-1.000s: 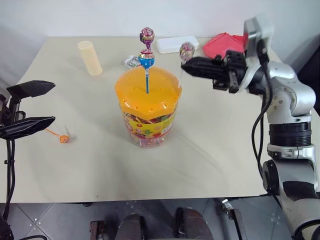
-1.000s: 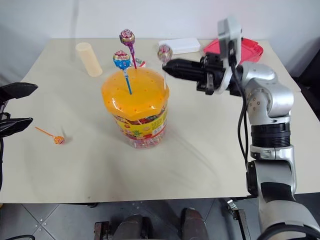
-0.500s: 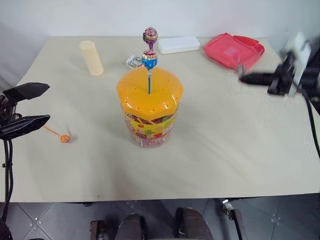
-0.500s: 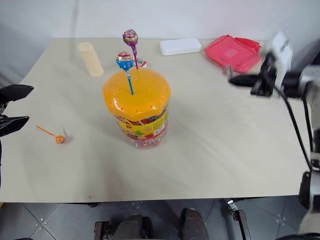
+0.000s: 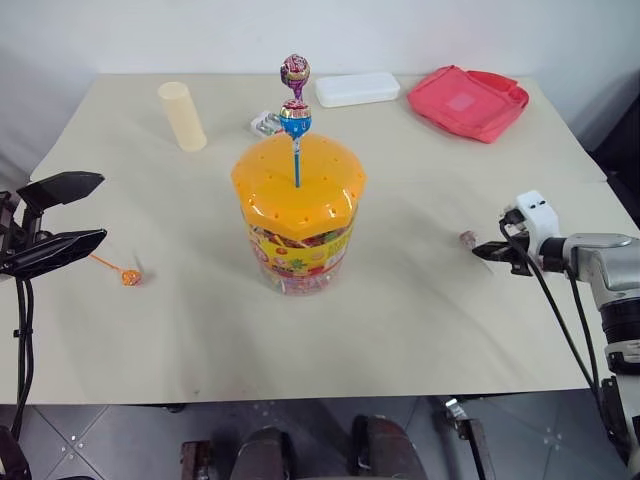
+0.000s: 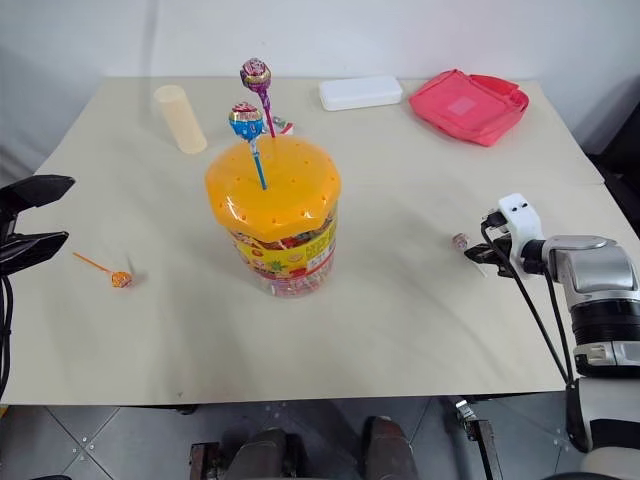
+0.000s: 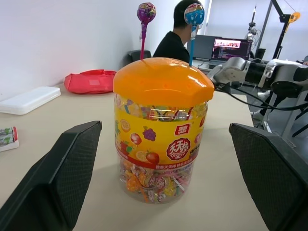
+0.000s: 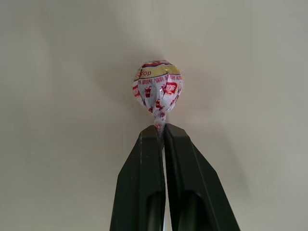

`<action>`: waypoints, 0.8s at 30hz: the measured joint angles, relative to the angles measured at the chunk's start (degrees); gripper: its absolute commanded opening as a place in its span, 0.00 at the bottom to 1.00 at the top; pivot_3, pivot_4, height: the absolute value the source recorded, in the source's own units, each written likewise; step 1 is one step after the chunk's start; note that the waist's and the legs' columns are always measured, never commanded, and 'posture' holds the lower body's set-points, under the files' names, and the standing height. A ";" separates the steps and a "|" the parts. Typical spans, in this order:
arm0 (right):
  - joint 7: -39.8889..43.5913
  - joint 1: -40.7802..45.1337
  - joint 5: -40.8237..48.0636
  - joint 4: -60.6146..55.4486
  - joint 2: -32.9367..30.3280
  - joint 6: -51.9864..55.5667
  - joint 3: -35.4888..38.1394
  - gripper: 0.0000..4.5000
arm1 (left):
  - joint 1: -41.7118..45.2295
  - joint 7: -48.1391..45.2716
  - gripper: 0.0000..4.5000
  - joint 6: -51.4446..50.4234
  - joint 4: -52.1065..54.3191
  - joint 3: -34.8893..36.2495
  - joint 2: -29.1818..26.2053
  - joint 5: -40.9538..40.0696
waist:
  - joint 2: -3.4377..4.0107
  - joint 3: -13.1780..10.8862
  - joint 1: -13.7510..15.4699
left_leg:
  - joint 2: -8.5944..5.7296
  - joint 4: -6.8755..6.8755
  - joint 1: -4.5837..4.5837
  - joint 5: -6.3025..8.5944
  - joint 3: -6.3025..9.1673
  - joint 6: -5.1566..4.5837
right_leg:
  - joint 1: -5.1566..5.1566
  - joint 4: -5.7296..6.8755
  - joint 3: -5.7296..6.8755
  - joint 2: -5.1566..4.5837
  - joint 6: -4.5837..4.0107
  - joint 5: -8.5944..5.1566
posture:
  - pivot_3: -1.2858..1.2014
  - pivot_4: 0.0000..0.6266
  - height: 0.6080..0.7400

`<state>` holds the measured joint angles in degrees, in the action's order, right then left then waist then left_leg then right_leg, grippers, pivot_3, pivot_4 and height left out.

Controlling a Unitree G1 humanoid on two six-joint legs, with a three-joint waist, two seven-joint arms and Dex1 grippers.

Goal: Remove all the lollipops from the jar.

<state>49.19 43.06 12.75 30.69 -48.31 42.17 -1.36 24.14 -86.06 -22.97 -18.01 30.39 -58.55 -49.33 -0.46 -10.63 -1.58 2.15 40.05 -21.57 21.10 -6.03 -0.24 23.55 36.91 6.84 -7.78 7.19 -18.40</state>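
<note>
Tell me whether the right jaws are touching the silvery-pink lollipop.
Touching: in the right wrist view the right gripper jaws are pinched on the stick just below the silvery-pink lollipop head.

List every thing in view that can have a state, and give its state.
jar: upright, orange lid on
blue lollipop: standing in the lid
purple lollipop: standing in the lid
orange lollipop: lying on the table
silvery-pink lollipop: stick pinched, head low over the table
right gripper: shut on its stick
left gripper: open, empty
</note>
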 measured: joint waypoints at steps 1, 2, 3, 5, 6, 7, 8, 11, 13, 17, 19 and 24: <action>-0.19 -0.12 -0.07 0.40 0.00 -0.43 0.42 0.22 | 0.02 0.00 1.00 0.00 0.00 -0.02 0.00 0.00 | 0.00 0.00 0.01 | 0.00 0.00 0.00 0.00 0.01 0.00 | 0.00 0.00 0.00 0.00 0.00 0.00 | 0.52 0.24 1.00; -0.14 -0.60 -0.03 0.03 -0.03 -0.55 0.82 0.30 | 0.17 0.00 1.00 0.00 0.00 -0.11 0.00 0.00 | 0.00 0.00 -0.01 | 0.00 -0.01 0.00 0.00 0.01 0.00 | 0.00 0.01 0.00 0.00 0.00 0.00 | 0.52 0.24 1.00; 0.11 -1.53 0.16 -1.00 -0.05 -0.47 1.51 0.37 | 0.28 0.00 1.00 0.00 -0.02 -0.16 0.00 0.00 | 0.00 0.00 -0.01 | 0.01 -0.01 0.00 0.00 0.04 0.00 | 0.00 0.01 0.02 0.01 0.00 0.00 | 0.52 0.24 1.00; 0.59 -3.38 0.90 -3.78 -0.28 0.43 2.44 0.50 | 0.50 0.00 1.00 0.00 -0.01 -0.33 0.00 0.00 | 0.00 0.00 -0.04 | 0.01 -0.04 0.00 0.00 0.03 0.00 | 0.01 0.00 0.02 0.01 0.00 0.00 | 0.52 0.24 1.00; 0.91 -4.40 1.51 -5.19 -0.40 0.95 3.05 0.58 | 0.50 0.00 1.00 0.00 -0.03 -0.39 0.00 0.00 | 0.00 0.00 -0.03 | 0.01 -0.02 0.00 0.00 0.03 0.00 | 0.01 0.01 0.02 0.02 0.00 0.00 | 0.52 0.24 1.00; 1.40 -5.81 2.31 -7.14 -0.53 1.88 4.11 0.67 | 0.51 0.00 1.00 -0.01 -0.05 -0.47 0.00 0.00 | 0.00 0.00 0.00 | 0.00 -0.04 0.00 0.00 0.03 0.00 | 0.01 0.00 0.02 0.01 0.00 0.00 | 0.52 0.24 1.00; 1.80 -6.96 3.07 -8.80 -0.76 2.66 4.71 0.73 | 0.61 0.00 1.00 -0.01 -0.11 -0.60 0.00 0.01 | 0.00 0.00 0.00 | 0.00 -0.02 0.00 0.00 0.03 0.00 | 0.01 0.01 0.02 0.01 0.00 0.00 | 0.52 0.24 1.00; 5.12 -12.71 7.67 -18.30 -3.53 5.49 8.97 0.95 | 1.42 0.00 1.00 0.00 -0.49 -1.37 0.03 0.02 | 0.01 -0.01 0.18 | 0.00 -0.01 -0.01 0.00 0.02 0.00 | 0.01 0.00 0.01 0.01 0.00 0.00 | 0.52 0.24 1.00; 7.81 -14.85 11.79 -24.14 -5.56 6.79 13.51 1.00 | 2.35 0.00 1.00 0.00 -0.83 -1.98 0.08 0.02 | 0.04 -0.02 0.25 | -0.01 -0.01 -0.02 0.00 0.02 -0.01 | 0.02 -0.02 -0.01 0.01 0.00 0.00 | 0.52 0.24 1.00; 10.64 -13.86 19.69 -36.59 -8.63 9.13 20.57 1.00 | 4.57 -0.02 1.00 0.33 -2.05 -3.05 0.08 0.07 | 0.00 0.00 0.09 | 0.05 -0.02 0.05 0.00 0.03 0.01 | -0.01 0.00 -0.01 0.10 0.00 0.00 | 0.52 0.24 1.00; 10.06 -10.02 22.43 -40.25 -7.86 10.48 20.09 1.00 | 5.18 -0.02 1.00 0.69 -3.32 -3.74 0.03 0.16 | 0.00 0.00 -0.28 | 0.06 -0.02 0.08 0.02 -0.06 0.02 | 0.01 0.00 -0.10 0.10 0.00 0.00 | 0.52 0.24 1.00; 8.88 5.09 27.92 -44.01 -1.73 12.09 12.58 1.00 | 8.47 -0.02 1.00 2.07 -5.67 -6.58 0.05 0.27 | -0.02 0.01 -0.32 | 0.08 -0.04 0.09 0.03 -0.04 0.03 | 0.03 0.02 -0.10 0.14 0.00 0.00 | 0.52 0.24 1.00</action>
<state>58.07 48.14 40.68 -13.32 -50.04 54.26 11.22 32.61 -86.07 -20.91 -23.68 23.81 -58.50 -49.06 -0.48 -10.62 -1.91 2.23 40.01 -21.48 21.12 -6.07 -0.21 23.59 36.94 6.75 -7.64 7.19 -18.40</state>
